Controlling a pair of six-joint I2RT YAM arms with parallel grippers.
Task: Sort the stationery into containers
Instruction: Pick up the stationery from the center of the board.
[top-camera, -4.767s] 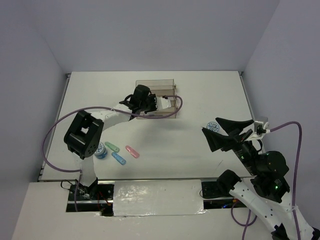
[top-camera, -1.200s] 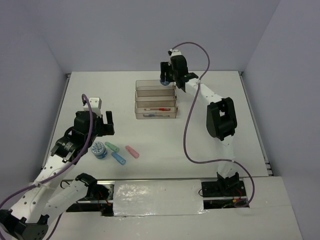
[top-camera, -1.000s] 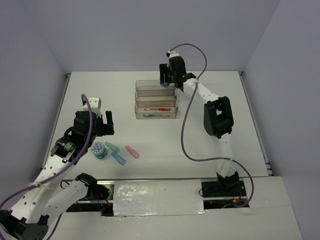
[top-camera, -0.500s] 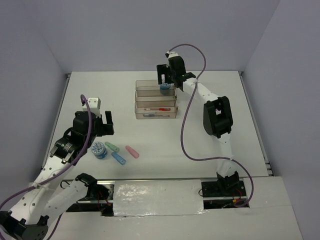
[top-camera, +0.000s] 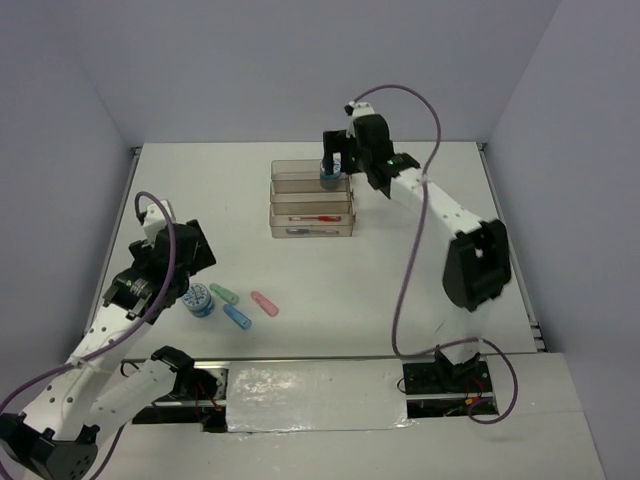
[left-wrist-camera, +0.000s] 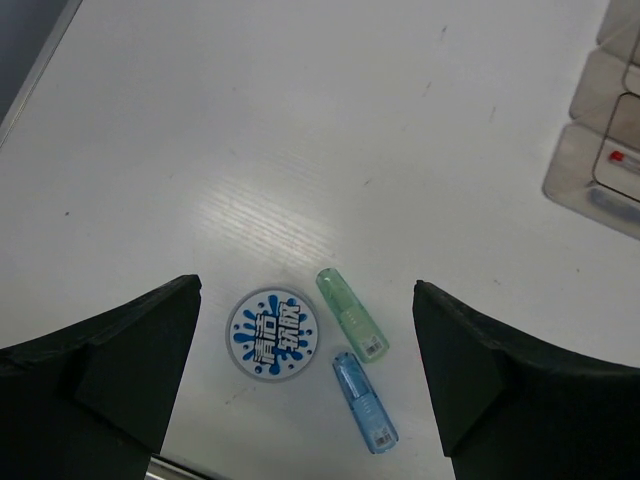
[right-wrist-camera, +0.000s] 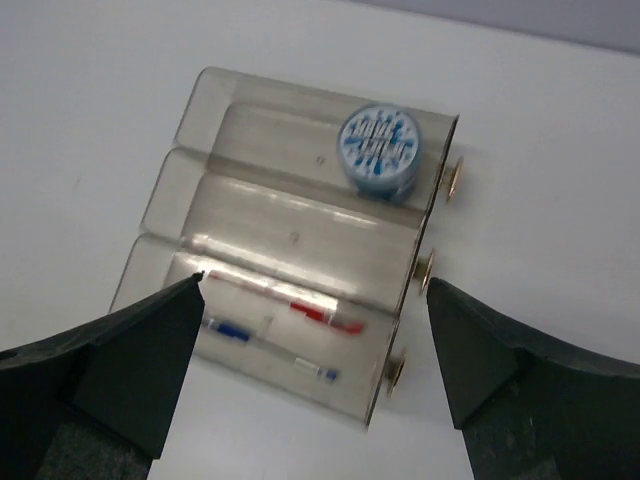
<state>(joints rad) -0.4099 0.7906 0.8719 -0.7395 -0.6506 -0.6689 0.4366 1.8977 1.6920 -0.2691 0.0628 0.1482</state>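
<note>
Top external view: a white table (top-camera: 420, 270) is enclosed by pale grey walls. The containers (right-wrist-camera: 250, 200) are set near its far edge. Both grippers are spread wide and nothing is grasped. The right gripper (right-wrist-camera: 312, 283) is held over the containers, the left gripper (left-wrist-camera: 307, 288) over the table's left side. One blue roll (right-wrist-camera: 379, 150) is seen in the farthest tray. A second roll (left-wrist-camera: 271, 333) lies beside green (left-wrist-camera: 352, 314), blue (left-wrist-camera: 364, 401) and pink (top-camera: 264, 303) capsules. A red pen (right-wrist-camera: 300, 300) and a blue pen (right-wrist-camera: 265, 350) are laid toward the containers' near side.

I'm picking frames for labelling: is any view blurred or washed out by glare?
Left wrist view: sharp, the round blue-and-white patterned roll and green capsule-shaped piece crisp, a mild sheen streaking the white table beside them. Right wrist view: slightly soft, pale glare lines along the clear smoky plastic trays, the thin red pen inside still readable. Top view: evenly lit, only soft shadows.
</note>
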